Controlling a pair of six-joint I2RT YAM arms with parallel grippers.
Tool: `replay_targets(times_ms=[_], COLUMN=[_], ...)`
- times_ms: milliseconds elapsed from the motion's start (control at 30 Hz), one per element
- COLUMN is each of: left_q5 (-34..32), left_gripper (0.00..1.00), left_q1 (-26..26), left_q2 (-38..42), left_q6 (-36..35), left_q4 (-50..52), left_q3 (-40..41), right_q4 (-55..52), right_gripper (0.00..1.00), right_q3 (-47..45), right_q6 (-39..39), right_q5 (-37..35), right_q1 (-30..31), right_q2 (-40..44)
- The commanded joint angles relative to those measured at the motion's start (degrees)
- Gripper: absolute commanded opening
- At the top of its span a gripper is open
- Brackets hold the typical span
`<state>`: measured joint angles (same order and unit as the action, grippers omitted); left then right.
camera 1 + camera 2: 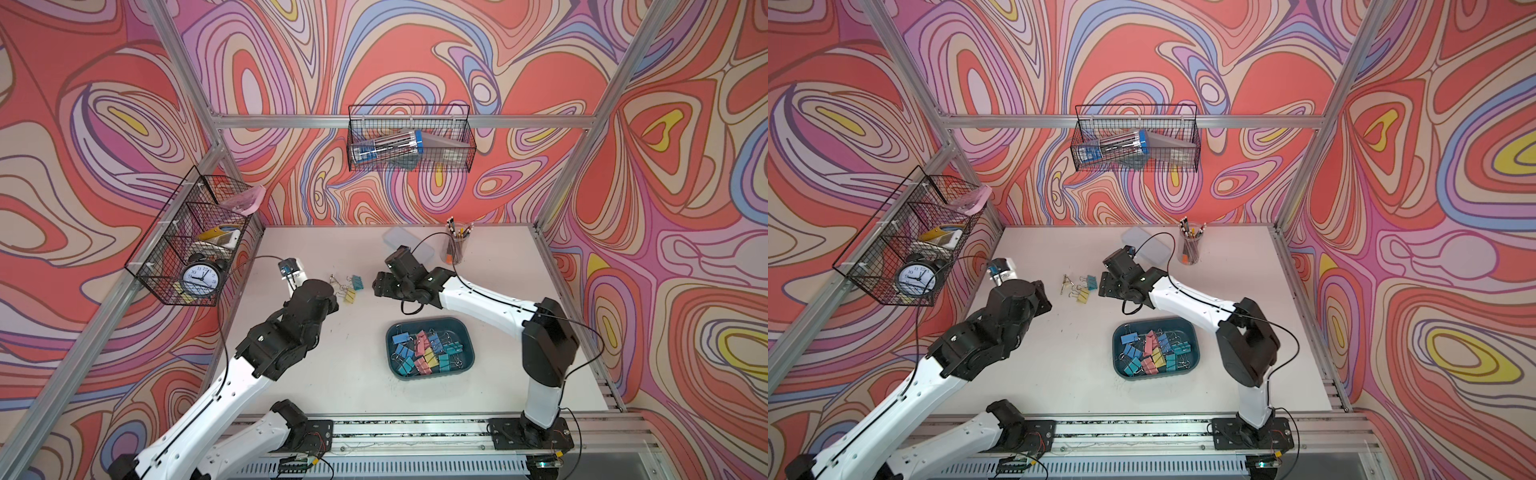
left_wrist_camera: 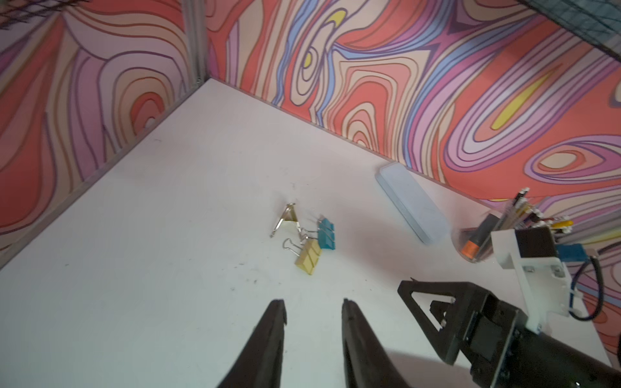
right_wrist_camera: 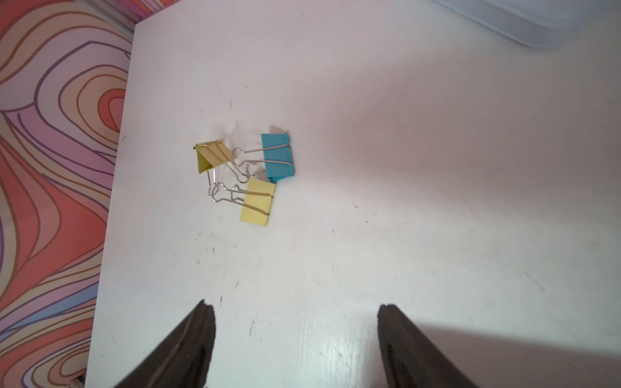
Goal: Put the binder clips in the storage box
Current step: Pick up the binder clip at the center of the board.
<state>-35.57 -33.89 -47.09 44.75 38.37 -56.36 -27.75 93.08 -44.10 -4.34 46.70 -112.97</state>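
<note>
Looking mostly done: you've got a dozen-odd binder clips [image 1: 424, 353] in the teal storage box [image 1: 429, 320], three tangled clips [image 3: 257, 204] remaining on the table [image 1: 332, 374]. Left gripper [image 2: 314, 312] and right gripper [image 3: 295, 312] are both parted, empty.

Loose clips [image 1: 347, 286]: on table [image 1: 332, 374], behind box [image 1: 428, 321], to its left.
Box: near front, holding other clips [image 1: 424, 353].
Case [image 1: 397, 236]: at back, beside pencil cup [image 1: 456, 247].
</note>
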Motion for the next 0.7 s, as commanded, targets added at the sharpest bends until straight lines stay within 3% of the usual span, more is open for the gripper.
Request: replay_targets(times_ms=[0,67,133,200,433,667], left_q5=[-0.02,2.59,5.33,7.01,10.2,10.61], left_gripper=[0.42,0.56,0.77,0.89,0.93,0.93], left_q1=[4.43,7.76,10.04,11.13,11.3,11.34], left_q2=[4.1,6.13,6.75,6.84,5.46,4.64], left_q6=[-1.22,-1.63,-2.24,-2.72,-2.39,-2.05], left_q4=[6.36,6.92,7.17,7.04,5.58,5.51], left_q3=[3.25,4.35,4.76,5.03,5.6,5.89], right_q4=[-0.23,-1.07,-2.38,-3.02,-5.48,-4.01], right_gripper=[0.72,0.69,0.68,0.68,0.69,0.66], right_q3=[9.64,16.49,22.37,26.6,38.54,39.49], right_q6=[4.24,4.85,5.48,6.55,11.01,14.61], right_q5=[1.47,2.01,1.79,0.71,-1.53,-6.4], right_q1=[0.84,1.08,1.22,1.28,1.21,1.27], right_q2=[-8.56,-14.67,-19.49,-23.44,-34.21,-37.03])
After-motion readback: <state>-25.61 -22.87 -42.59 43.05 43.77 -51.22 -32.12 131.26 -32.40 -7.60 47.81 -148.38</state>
